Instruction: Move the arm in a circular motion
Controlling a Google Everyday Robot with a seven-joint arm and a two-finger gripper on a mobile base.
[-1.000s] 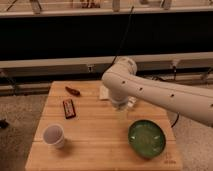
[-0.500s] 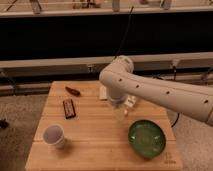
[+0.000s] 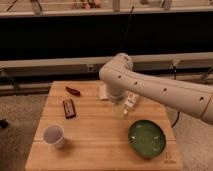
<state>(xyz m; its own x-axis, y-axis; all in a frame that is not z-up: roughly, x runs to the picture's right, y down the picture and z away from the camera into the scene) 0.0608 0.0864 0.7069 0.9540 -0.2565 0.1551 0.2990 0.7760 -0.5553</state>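
The arm (image 3: pixel 155 87) is a thick glossy white tube with small dark dots. It enters from the right edge and bends at a rounded elbow above the back middle of the wooden table (image 3: pixel 95 145). Below that elbow the gripper (image 3: pixel 119 109) hangs down over the table's middle, close to the surface. A white object (image 3: pixel 131 101) lies just right of the gripper.
A white cup (image 3: pixel 53 136) stands at the front left. A green bowl (image 3: pixel 146 138) sits at the front right. A dark bar (image 3: pixel 69 108) and a small red item (image 3: pixel 73 91) lie at the back left. A dark wall with rails runs behind the table.
The arm's elbow and the gripper have shifted slightly to the left and toward the back of the table. The tabletop items have not moved.
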